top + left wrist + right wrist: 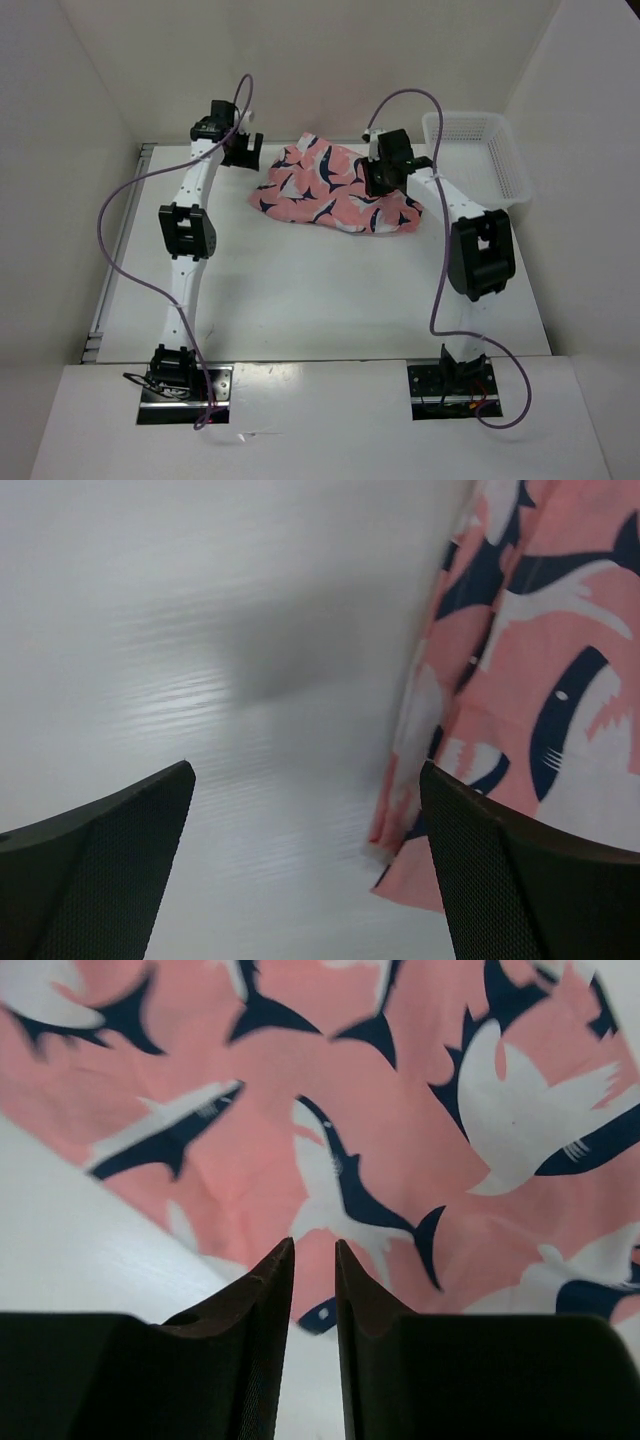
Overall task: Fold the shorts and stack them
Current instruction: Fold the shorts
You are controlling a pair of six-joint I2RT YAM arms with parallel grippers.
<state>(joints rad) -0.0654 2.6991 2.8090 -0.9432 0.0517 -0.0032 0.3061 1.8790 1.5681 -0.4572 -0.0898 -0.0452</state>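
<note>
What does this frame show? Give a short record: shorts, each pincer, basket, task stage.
shorts: one pair, crumpled and unfolded, far middle of the table
left pincer: open, holding nothing, over bare table at the edge of the shorts nearest the left arm
right pincer: almost closed, above the shorts, nothing visible between its fingers
basket: white, far right corner, apart from the shorts, looks empty
stage: no fold made yet
</note>
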